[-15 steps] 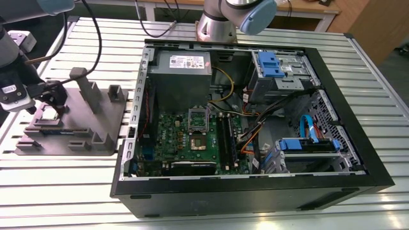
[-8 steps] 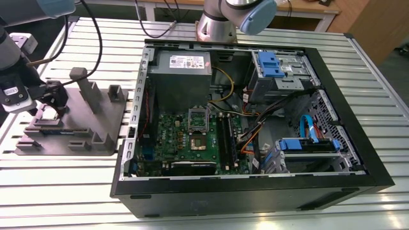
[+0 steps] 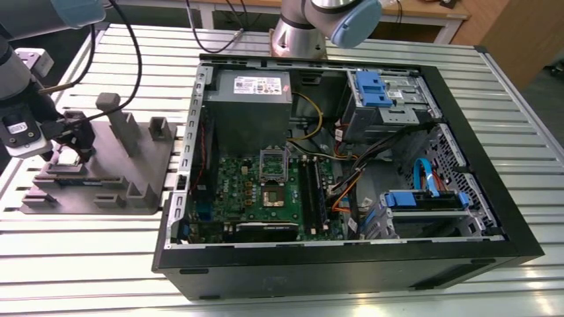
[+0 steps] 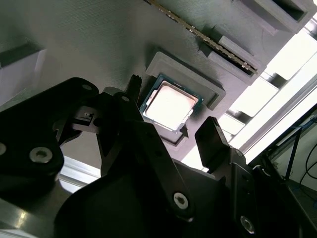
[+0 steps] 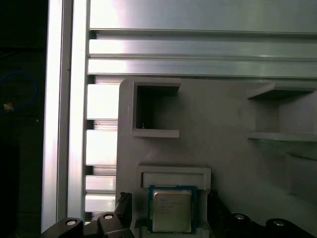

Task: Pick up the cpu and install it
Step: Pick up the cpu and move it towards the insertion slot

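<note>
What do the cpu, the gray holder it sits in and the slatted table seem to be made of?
The cpu: metal top with a dull silver sheen; its greenish rim is probably circuit board. The gray holder: probably matte plastic, evenly gray with no glare. The slatted table: likely aluminium, going by its bright brushed reflections.

You have no text, number or sign here that can be made out. The small flat square cpu with the silver-gray metal top (image 5: pixel 171 212) carries several lines of fine dark print on that top in the first wrist view, but no word or figure can be told. In the second wrist view the same top glares pale and blank. In the exterior view, the big gray metal power-supply box (image 3: pixel 249 109) wears a white label (image 3: pixel 255 84) with rows of print too fine for you to read. A small white sticker (image 3: pixel 403 96) on the silver metal drive cage (image 3: pixel 387 122) is just as illegible.
</note>
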`<state>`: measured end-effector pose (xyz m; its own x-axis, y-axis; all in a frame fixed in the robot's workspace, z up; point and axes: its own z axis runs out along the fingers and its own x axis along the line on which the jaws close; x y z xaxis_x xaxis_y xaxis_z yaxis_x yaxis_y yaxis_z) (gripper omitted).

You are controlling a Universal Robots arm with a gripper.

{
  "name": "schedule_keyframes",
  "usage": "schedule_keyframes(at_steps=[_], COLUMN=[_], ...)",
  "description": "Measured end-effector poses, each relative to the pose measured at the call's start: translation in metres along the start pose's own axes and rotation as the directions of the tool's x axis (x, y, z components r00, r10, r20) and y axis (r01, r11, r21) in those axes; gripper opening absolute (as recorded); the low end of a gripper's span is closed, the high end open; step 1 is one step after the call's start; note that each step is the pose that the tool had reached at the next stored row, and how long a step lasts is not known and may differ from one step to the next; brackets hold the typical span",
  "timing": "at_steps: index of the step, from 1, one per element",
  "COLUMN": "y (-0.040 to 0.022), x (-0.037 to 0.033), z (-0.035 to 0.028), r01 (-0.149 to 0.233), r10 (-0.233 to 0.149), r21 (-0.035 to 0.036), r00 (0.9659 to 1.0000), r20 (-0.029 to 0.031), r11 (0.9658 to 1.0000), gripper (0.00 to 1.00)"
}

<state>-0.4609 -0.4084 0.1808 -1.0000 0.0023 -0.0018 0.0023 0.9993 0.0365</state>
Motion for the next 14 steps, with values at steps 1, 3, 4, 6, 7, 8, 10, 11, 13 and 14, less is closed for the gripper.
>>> schedule_keyframes(at_steps=[1, 3, 4, 6, 7, 8, 10, 11, 13, 14], y=[0.0000, 0.0000, 0.0000, 0.0000, 0.0000, 0.0000, 0.0000, 0.0000, 0.0000, 0.0000], x=[0.0000, 0.0000, 0.0000, 0.0000, 0.0000, 0.0000, 0.0000, 0.0000, 0.0000, 0.0000], z=[0.0000, 0.0002, 0.0002, 0.0002, 0.0002, 0.0002, 0.0002, 0.0002, 0.0002, 0.0002], r01=[0.000, 0.000, 0.000, 0.000, 0.000, 0.000, 0.000, 0.000, 0.000, 0.000], r10=[0.000, 0.000, 0.000, 0.000, 0.000, 0.000, 0.000, 0.000, 0.000, 0.000], r21=[0.0000, -0.0002, -0.0001, -0.0001, -0.0001, -0.0001, -0.0001, -0.0001, -0.0001, -0.0001], r00=[1.0000, 1.0000, 1.0000, 1.0000, 1.0000, 1.0000, 1.0000, 1.0000, 1.0000, 1.0000], r20=[0.0000, 0.0002, 0.0002, 0.0002, 0.0002, 0.0001, 0.0002, 0.0002, 0.0002, 0.0002], r11=[1.0000, 1.0000, 1.0000, 1.0000, 1.0000, 1.0000, 1.0000, 1.0000, 1.0000, 1.0000], gripper=[0.71, 0.71, 0.71, 0.71, 0.71, 0.71, 0.71, 0.71, 0.69, 0.69])
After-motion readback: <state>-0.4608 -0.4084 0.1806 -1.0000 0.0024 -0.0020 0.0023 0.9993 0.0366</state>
